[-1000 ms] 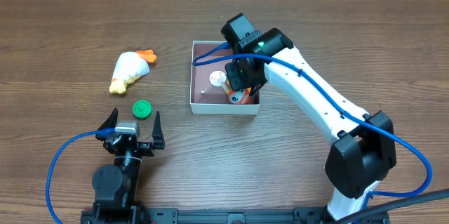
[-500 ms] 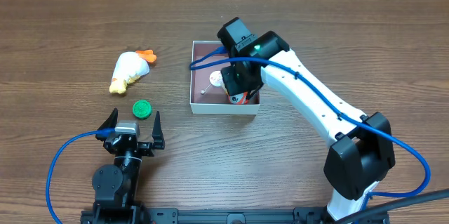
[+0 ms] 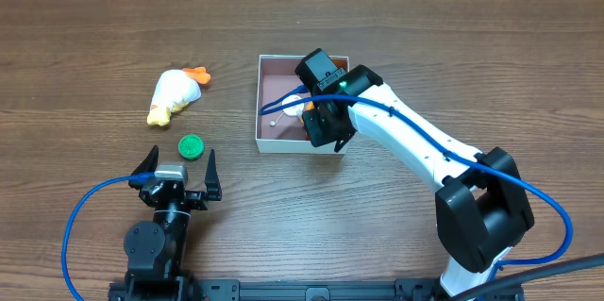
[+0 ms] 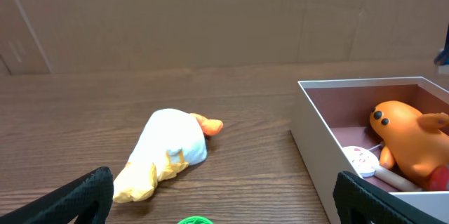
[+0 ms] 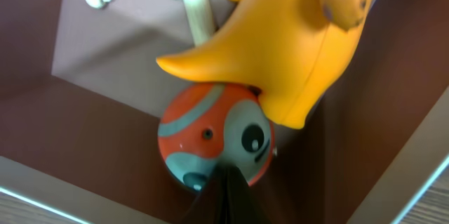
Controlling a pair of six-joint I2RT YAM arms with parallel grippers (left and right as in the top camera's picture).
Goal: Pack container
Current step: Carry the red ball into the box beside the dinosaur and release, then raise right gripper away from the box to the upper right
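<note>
The container [image 3: 259,103] is a shallow white-walled box with a pinkish-brown floor, at the table's middle. It also shows in the left wrist view [image 4: 309,140] and the right wrist view [image 5: 84,48]. Inside lie an orange toy [image 4: 403,136] [image 5: 295,34], an orange and grey ball [image 5: 214,136] and a white round rattle on a stick [image 4: 360,159] [image 3: 293,106]. My right gripper [image 3: 326,126] [image 5: 226,182] is down in the box's front right part, shut, its tip against the ball. My left gripper [image 3: 177,164] [image 4: 224,196] is open and empty near the front edge.
A white and yellow plush duck [image 3: 175,96] [image 4: 168,147] lies on the table left of the box. A green cap [image 3: 192,146] [image 4: 196,220] lies just ahead of my left gripper. A blue cable loops round each arm.
My right gripper has moved toward the front of the box and down onto the toys, covering the orange toy from above. The left arm has not moved.
</note>
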